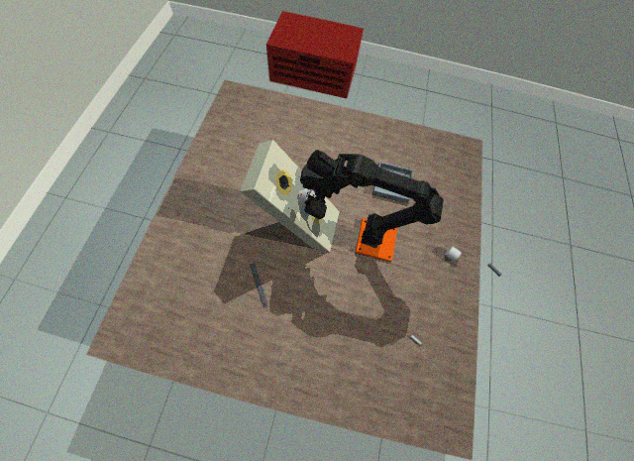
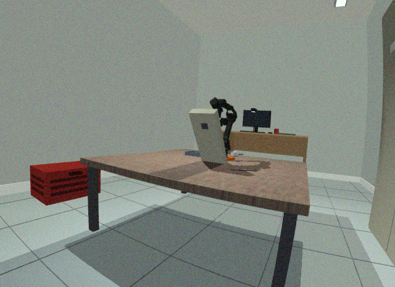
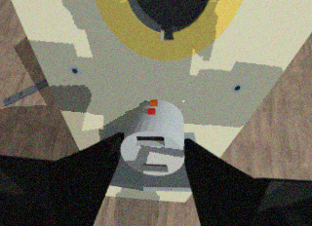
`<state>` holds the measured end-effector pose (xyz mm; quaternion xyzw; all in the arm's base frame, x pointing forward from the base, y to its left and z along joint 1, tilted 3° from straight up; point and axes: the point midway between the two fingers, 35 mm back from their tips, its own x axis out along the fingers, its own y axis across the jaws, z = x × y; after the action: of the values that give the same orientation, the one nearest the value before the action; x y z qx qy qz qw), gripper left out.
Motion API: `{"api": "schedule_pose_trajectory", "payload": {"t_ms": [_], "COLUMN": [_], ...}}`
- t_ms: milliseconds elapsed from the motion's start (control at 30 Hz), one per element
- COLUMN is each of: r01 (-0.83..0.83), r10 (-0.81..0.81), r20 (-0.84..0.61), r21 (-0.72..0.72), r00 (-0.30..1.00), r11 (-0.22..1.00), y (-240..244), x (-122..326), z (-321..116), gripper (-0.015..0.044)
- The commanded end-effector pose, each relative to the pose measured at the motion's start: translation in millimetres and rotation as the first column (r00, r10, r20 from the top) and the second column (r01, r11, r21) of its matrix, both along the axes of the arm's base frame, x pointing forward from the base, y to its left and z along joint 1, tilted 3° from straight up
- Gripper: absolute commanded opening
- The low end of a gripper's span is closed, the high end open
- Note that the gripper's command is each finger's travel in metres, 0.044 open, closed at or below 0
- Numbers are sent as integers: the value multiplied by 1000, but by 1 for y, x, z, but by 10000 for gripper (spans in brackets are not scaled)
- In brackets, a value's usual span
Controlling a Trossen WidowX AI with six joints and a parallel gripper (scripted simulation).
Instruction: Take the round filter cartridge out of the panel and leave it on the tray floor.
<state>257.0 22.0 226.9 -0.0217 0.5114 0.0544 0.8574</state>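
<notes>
The filter cartridge is a pale grey cylinder with two dark slots on its end face and two small red-orange marks on its side. It stands out in front of the lower part of the tilted cream service panel, over a grey square area. My gripper has one black finger against each side of it, near the slotted end, and appears shut on it. Above it, the panel's yellow ring surrounds a dark, empty round opening. The blue-grey tray lies beyond the arm, partly hidden.
The orange arm base is between the panel and a white block. A dark rod lies in the shadow before the panel. A small white cylinder lies farther right. A red chest is on the floor.
</notes>
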Motion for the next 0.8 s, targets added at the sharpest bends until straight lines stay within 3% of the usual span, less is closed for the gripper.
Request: {"api": "schedule_pose_trajectory", "payload": {"t_ms": [0,267,767], "r01": [-1,0,0], "r10": [1,0,0], "r20": [-1,0,0], "r21": [1,1,0], "r00": [1000,1000,1000], "r11": [1000,1000,1000], "y": [0,1,-1], "x": [0,6,4], "z": [0,9,52], "gripper": [192,0,0]}}
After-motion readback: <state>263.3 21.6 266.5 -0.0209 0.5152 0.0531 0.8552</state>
